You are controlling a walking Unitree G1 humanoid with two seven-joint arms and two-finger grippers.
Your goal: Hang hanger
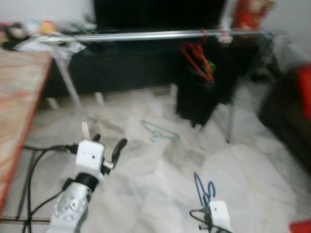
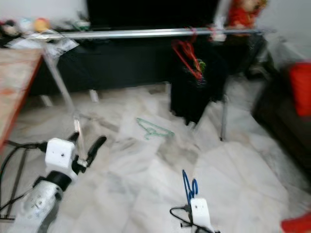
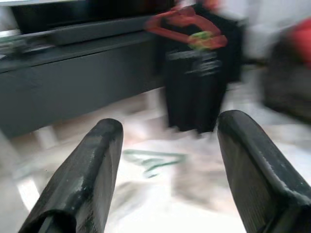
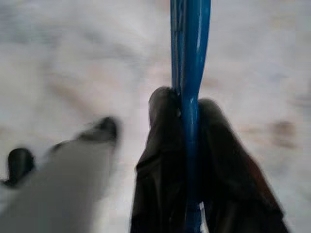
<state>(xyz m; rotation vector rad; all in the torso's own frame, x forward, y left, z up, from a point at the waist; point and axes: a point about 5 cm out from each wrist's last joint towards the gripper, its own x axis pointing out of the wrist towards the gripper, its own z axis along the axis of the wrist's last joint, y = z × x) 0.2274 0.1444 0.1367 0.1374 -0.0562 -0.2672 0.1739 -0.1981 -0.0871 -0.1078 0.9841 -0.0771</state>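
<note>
My right gripper (image 4: 188, 111) is shut on a blue hanger (image 4: 189, 43), which sticks up above the right wrist at the bottom of the head views (image 1: 203, 188). A silver clothes rail (image 1: 160, 35) spans the far side, with red hangers (image 1: 197, 58) and a dark garment (image 1: 199, 92) hanging from it. A green hanger (image 1: 159, 131) lies on the marble floor in front of the rail. My left gripper (image 3: 167, 145) is open and empty, held high at the left (image 1: 109, 145), pointing toward the green hanger (image 3: 153, 160).
A wooden table (image 1: 19, 97) with a red edge stands at the left. Black cables (image 1: 34, 160) trail beside the left arm. A dark low cabinet (image 1: 121, 68) runs behind the rail. Dark furniture with a red item (image 1: 303, 92) sits at the right.
</note>
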